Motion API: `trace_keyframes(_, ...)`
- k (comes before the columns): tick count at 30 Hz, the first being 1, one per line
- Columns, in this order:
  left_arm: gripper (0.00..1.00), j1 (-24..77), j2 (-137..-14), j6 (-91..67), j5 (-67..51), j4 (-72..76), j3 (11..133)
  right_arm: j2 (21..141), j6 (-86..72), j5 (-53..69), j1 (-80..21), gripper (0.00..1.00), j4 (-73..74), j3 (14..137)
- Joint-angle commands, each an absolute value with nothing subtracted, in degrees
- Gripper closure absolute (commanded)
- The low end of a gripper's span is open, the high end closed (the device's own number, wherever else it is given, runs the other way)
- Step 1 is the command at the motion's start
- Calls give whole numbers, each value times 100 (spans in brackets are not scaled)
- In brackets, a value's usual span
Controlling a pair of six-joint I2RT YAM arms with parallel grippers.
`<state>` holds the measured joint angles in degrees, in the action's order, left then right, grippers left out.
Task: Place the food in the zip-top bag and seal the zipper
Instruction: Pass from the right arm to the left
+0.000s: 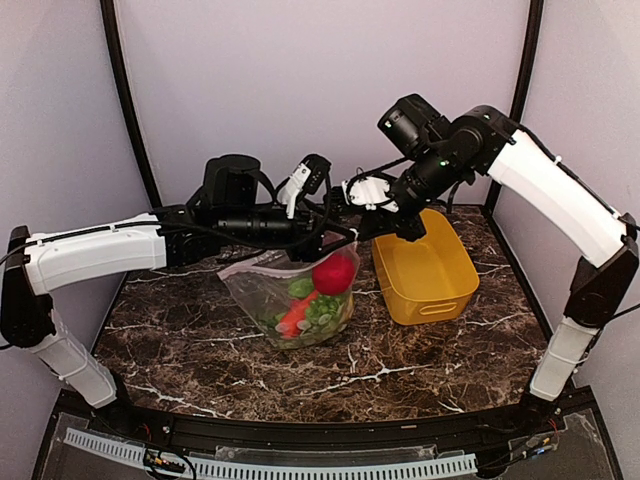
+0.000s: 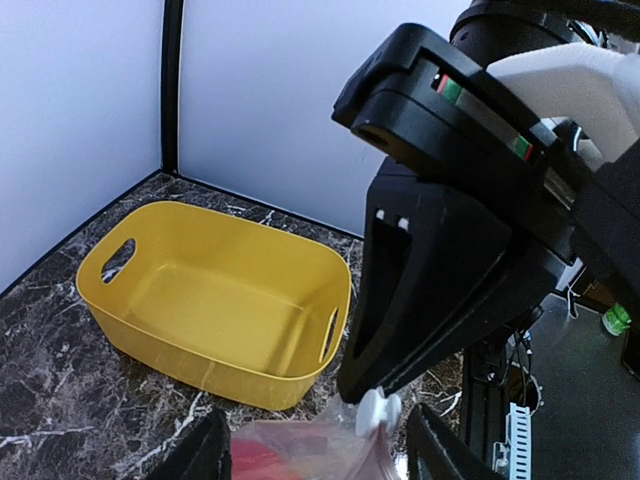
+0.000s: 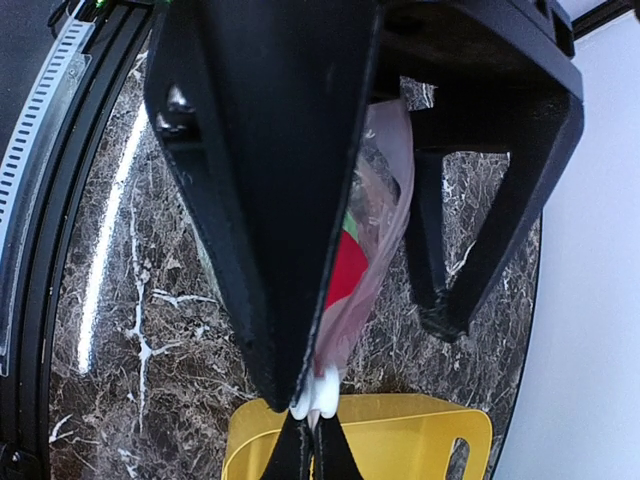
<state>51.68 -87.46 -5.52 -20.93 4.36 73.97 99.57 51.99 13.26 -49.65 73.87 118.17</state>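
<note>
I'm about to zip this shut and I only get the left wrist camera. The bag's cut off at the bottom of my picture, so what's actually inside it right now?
Observer: From overhead, the bag holds green pieces and an orange-red piece low down, plus a red ball high up near the mouth.
Operator: Okay. Is the right hand really gripping the bag?
Observer: Yes. Its own camera shows the right hand shut on the white strip at the bag's top edge.
</note>
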Motion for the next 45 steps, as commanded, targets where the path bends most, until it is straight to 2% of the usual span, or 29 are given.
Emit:
trace_keyframes(1,46,5203,-8879,-419,-2352,448,7655,9911,5032,1470,-4883,100,7365,11938)
trace_keyframes(6,58,5212,-9009,-494,-2449,600,7680,9898,4961,1475,-4863,100,7376,11909)
trace_keyframes(13,90,5212,-9004,-394,-2439,660,7620,9862,4909,1544,-4811,100,7410,11838)
trace_keyframes(15,93,5211,-8925,-380,-2445,792,7531,9854,4934,1570,-4784,100,7454,11799)
trace_keyframes(16,93,5211,-8892,-392,-2444,844,7496,9859,4931,1588,-4763,100,7473,11772)
trace_keyframes(18,82,5210,-8806,-413,-2452,1028,7403,9875,4908,1654,-4719,100,7509,11783)
trace_keyframes(19,71,5211,-8789,-415,-2472,1112,7375,9881,4886,1715,-4710,100,7527,11804)
trace_keyframes(21,65,5212,-8815,-388,-2559,1175,7384,9892,4867,1826,-4687,100,7555,11844)
trace_keyframes(27,77,5205,-9067,-284,-2662,1066,7585,9880,4776,1956,-4657,100,7602,11874)
trace_keyframes(33,66,5212,-9196,-221,-2791,793,7708,9834,4721,2094,-4541,100,7604,11866)
trace_keyframes(35,72,5212,-9217,-215,-2820,734,7723,9829,4713,2120,-4510,100,7585,11849)
trace_keyframes(37,85,5212,-9275,-188,-2751,597,7806,9812,4716,2159,-4495,100,7569,11826)
trace_keyframes(39,91,5212,-9286,-189,-2697,573,7805,9786,4715,2198,-4485,98,7522,11767)
trace_keyframes(41,96,5212,-9268,-210,-2611,636,7775,9698,4684,2298,-4455,91,7381,11600)
trace_keyframes(45,99,5208,-9226,-241,-2459,728,7750,9504,4474,2865,-4217,78,7059,11134)
